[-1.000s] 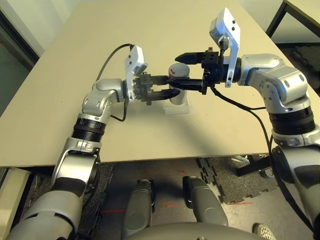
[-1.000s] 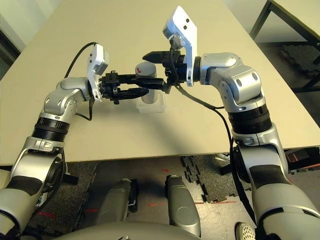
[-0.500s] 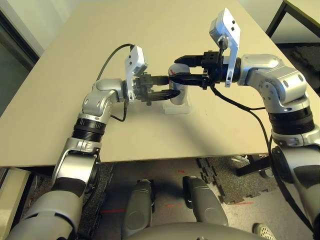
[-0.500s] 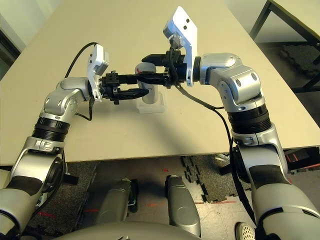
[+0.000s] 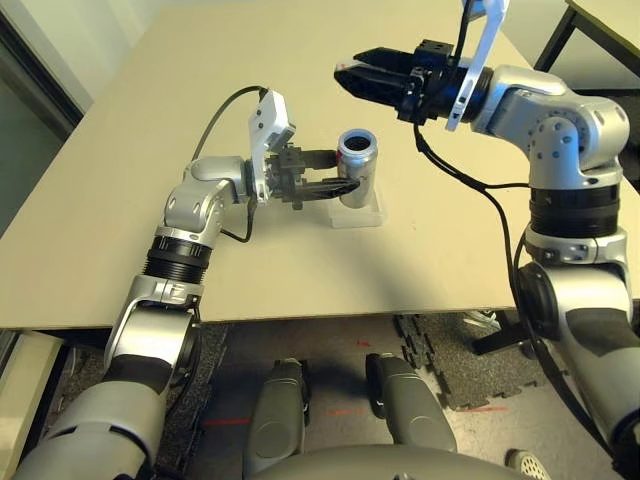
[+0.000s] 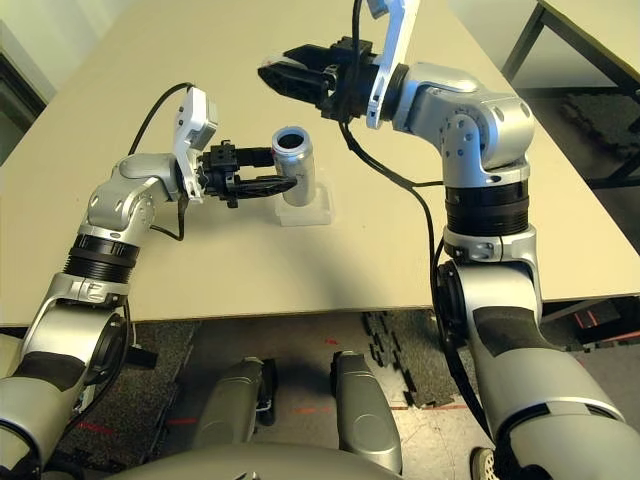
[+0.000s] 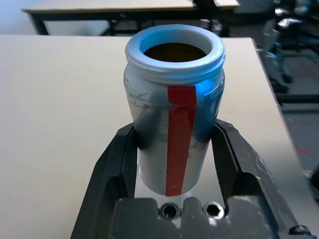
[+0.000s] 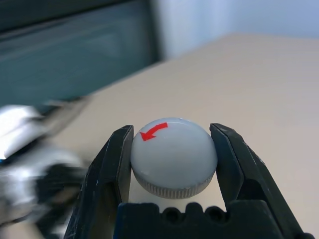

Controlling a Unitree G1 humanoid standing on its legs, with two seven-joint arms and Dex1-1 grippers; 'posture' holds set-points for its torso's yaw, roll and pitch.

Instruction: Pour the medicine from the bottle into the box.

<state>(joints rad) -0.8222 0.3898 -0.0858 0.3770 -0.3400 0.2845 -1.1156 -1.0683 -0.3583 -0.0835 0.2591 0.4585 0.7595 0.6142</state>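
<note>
Left claw [image 5: 345,172] grips the uncapped bottle [image 5: 357,166] (held above the box [image 5: 357,215]); right claw [image 8: 172,159] clamps the cap [image 8: 173,157].

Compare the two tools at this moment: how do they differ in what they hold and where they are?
The left tool grips the open bottle by its body, held upright above the box; the right tool grips the cap by its rim. The left tool sits lower, over the box; the right tool is raised above and away from the bottle. Both are shut on something.
</note>
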